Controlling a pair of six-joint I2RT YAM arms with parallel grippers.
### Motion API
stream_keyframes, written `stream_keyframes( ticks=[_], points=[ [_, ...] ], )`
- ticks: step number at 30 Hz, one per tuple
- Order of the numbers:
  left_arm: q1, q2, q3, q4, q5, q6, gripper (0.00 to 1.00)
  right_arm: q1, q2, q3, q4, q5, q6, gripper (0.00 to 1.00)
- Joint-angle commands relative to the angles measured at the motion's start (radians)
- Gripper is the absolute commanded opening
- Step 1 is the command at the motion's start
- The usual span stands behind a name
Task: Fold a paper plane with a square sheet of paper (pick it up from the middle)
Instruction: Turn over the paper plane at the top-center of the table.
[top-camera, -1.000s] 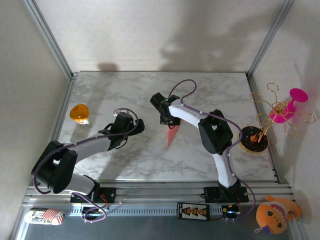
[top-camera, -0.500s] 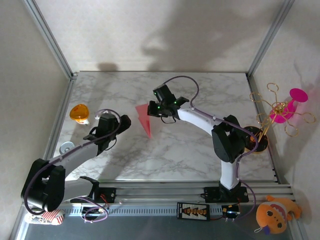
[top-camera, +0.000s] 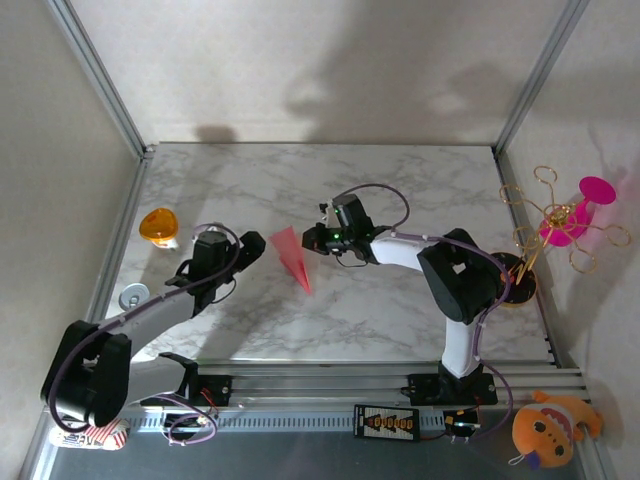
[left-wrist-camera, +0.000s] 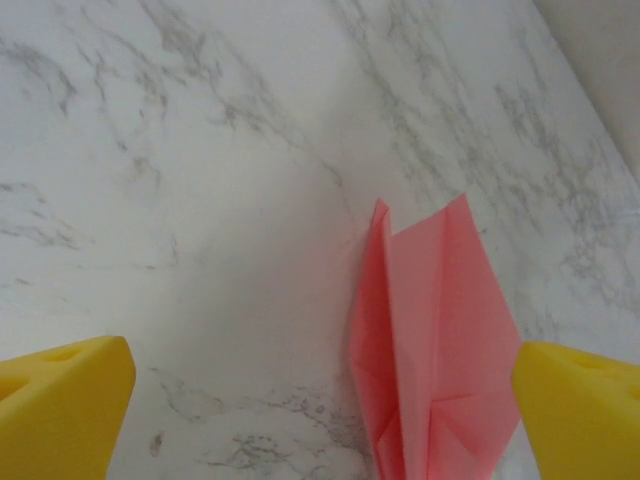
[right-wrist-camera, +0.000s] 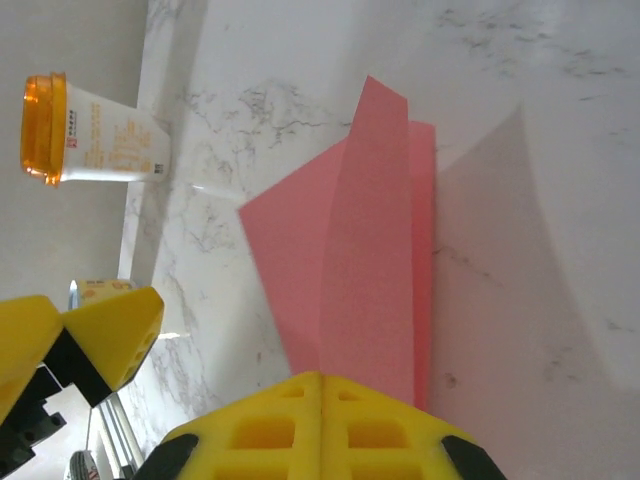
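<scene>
Far left of the paper plane (top-camera: 291, 257), an orange-lidded cup (top-camera: 158, 226) stands on the marble table (top-camera: 400, 180). Just left of the plane, my left pincer (top-camera: 250, 245) gapes wide and empty; from its wrist, the yellow pads (left-wrist-camera: 60, 400) stand either side of the pink wings. At the plane's right, my right pincer (top-camera: 318, 240) is pinched tight on the plane, whose nose points toward my bases.

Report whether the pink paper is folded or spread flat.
Folded. The paper is a narrow pointed dart with overlapping layers and a centre crease, pinched by the shut right hand.
</scene>
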Motion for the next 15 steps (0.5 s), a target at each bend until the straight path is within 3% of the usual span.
stream_keyframes(
  ticks=[1, 7, 15],
  points=[
    [-0.011, 0.034, -0.026, 0.067, 0.080, -0.045, 0.93, -0.016, -0.038, -0.053, 0.077, -0.024, 0.019, 0.00],
    [-0.053, 0.114, -0.021, 0.120, 0.137, -0.074, 0.85, -0.048, -0.041, -0.116, 0.073, 0.021, -0.001, 0.00],
    [-0.122, 0.232, 0.020, 0.224, 0.196, -0.107, 0.60, -0.072, -0.046, -0.138, 0.050, 0.051, -0.016, 0.00]
  ],
)
